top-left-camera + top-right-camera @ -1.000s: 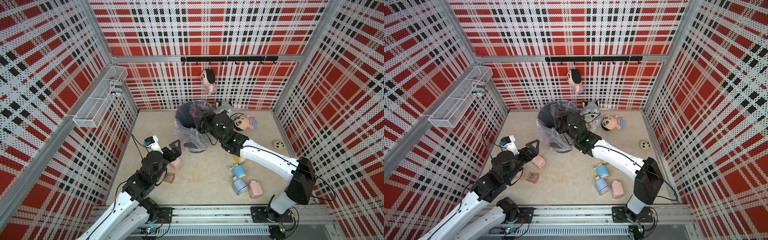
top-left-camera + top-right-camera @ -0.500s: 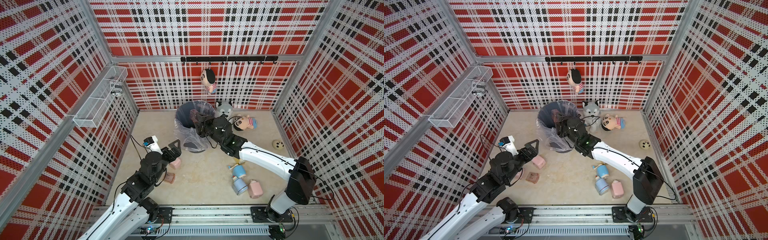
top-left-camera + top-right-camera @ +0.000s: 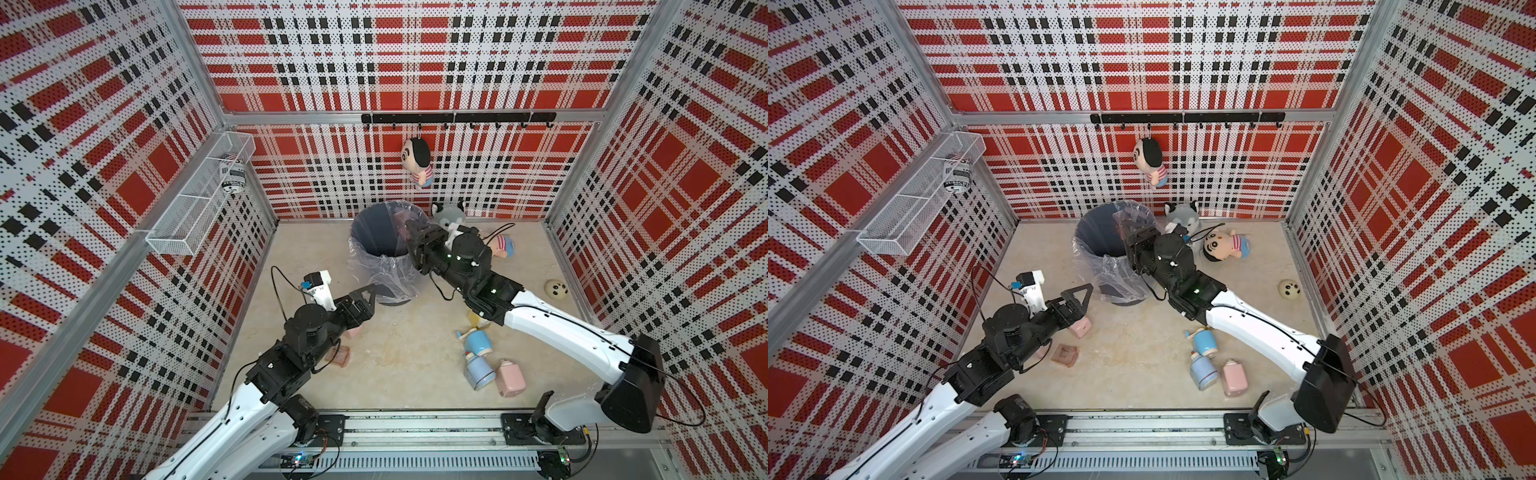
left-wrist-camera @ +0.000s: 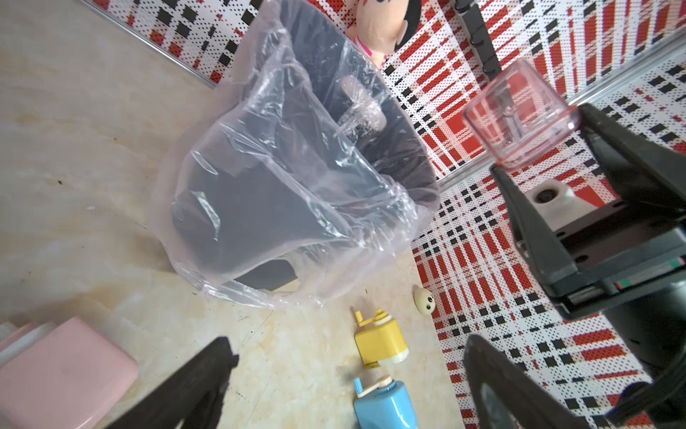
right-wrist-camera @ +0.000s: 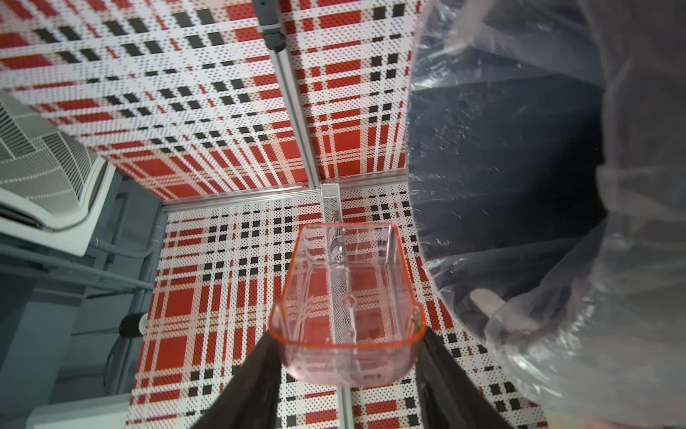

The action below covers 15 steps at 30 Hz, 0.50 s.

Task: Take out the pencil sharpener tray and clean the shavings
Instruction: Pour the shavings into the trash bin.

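Note:
My right gripper [image 5: 347, 341] is shut on a clear pink pencil sharpener tray [image 5: 345, 308], one finger on each side of its rim end. The tray [image 4: 519, 115] hangs in the air at the right rim of the black trash bin [image 3: 353, 237] lined with a clear bag. It looks nearly empty, with a few specks of shavings near its rim. In both top views the right gripper [image 3: 409, 239] [image 3: 1125, 232] reaches over the bin's right edge. My left gripper [image 3: 365, 297] [image 4: 350, 351] stands open and empty, high above a pink sharpener body [image 3: 1080, 328] on the floor.
A small brownish-pink square piece [image 3: 1065, 354] lies near the left arm. Yellow [image 4: 378, 341], blue [image 3: 478, 345], grey-blue [image 3: 480, 370] and pink [image 3: 510, 377] sharpeners lie under the right arm. A husky plush [image 3: 446, 214], a doll [image 3: 1225, 245] and a panda ball [image 3: 556, 288] sit at the back right.
The right gripper with the tray has drawn back a little from over the bin's middle toward its near-right rim. The left arm has hardly moved.

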Motion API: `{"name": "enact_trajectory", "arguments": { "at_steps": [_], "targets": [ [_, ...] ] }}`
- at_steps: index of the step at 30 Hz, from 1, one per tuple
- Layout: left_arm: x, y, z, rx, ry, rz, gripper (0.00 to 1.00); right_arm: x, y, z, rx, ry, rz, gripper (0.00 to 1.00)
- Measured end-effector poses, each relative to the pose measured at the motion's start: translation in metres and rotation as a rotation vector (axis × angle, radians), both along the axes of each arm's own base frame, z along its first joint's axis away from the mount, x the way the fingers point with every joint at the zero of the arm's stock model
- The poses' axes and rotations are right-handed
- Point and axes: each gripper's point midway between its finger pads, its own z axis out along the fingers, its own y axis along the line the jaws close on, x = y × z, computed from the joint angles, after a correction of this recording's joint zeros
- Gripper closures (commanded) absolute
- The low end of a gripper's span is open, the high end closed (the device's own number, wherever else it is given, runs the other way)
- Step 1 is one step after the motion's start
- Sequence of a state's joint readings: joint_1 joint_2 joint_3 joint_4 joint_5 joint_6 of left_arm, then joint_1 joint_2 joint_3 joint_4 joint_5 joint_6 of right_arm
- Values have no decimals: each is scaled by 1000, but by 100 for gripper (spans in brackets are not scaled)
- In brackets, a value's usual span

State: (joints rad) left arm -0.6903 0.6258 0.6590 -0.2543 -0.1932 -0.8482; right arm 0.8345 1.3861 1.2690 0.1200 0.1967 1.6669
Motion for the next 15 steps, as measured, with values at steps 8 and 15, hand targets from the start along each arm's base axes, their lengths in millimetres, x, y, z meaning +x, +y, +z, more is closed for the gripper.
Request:
{"name": "enact_trajectory", "arguments": {
  "at_steps": [8,15],
  "targets": [
    [-13,-17,3,4,-21,-26,2,-41,-53,40,-204,-260,-49,57],
    [-11,-12,-14,37,-12,33,2,-68,-83,6,-449,-391,-50,56]
  ]
}}
